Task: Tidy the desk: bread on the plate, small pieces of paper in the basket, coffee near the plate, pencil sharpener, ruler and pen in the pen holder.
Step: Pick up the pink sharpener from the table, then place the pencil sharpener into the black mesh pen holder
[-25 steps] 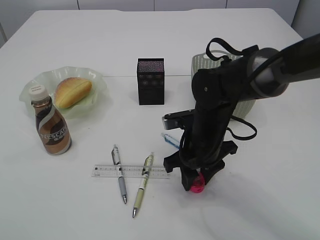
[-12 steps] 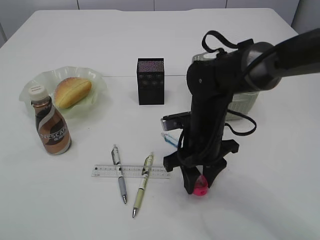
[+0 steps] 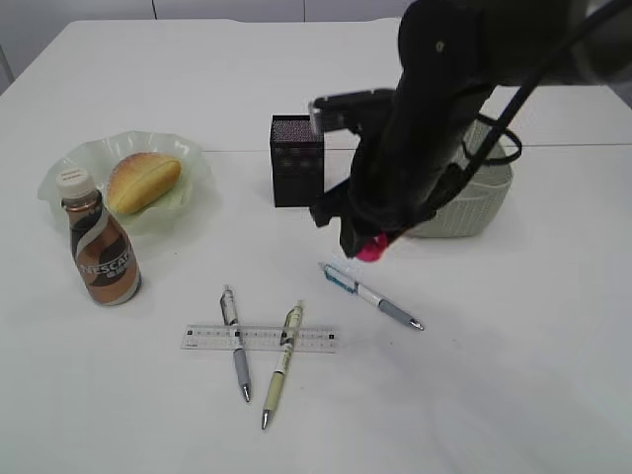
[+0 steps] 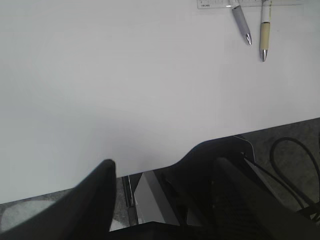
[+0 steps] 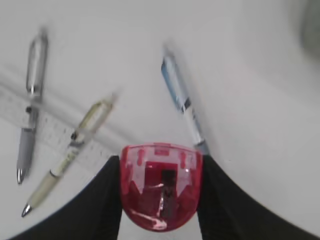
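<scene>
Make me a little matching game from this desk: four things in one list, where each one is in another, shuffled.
1. bread
2. pencil sharpener
3. ruler
4. coffee

a. under two pens
b. standing in front of the plate
c. held in the right tool
d. on the plate

Pairs: 1-d, 2-c, 3-a, 4-b

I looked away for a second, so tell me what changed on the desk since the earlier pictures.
The right hand, shut on the red pencil sharpener, lifted it off the desk and carried it up and back toward the pen holder. That uncovered the blue pen. The bread, plate, coffee, ruler and the two pens across it stayed put.
</scene>
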### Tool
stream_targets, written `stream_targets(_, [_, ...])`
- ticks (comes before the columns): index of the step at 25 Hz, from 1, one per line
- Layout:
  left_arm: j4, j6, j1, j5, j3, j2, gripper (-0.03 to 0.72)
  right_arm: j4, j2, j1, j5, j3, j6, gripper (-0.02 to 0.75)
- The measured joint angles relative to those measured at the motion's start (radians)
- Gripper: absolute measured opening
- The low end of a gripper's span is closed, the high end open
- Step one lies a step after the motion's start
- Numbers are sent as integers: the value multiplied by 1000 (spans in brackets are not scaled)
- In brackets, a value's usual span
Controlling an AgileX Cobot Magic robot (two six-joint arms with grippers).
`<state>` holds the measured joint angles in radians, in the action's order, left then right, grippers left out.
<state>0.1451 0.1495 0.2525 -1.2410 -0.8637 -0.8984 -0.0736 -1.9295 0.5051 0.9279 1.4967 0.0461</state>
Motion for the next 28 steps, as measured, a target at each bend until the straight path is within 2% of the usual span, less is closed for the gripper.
stream_targets(7, [0,0,0,0,0,0,449,121,133,0,-382,-155,-7,302])
stream_targets(13, [0,0,0,0,0,0,444,182,101,0,-685,-170,-8,302])
stream_targets(19, [0,0,0,0,0,0,444,197,11,-26,-1018,-170,-9,302])
stream_targets(22, [0,0,0,0,0,0,444,199,-47,-43,-1121,-147,-10,301])
stream_targets(28, [-1,0,0,0,0,0,444,216,-169,-70,-1161,-7,-13,301])
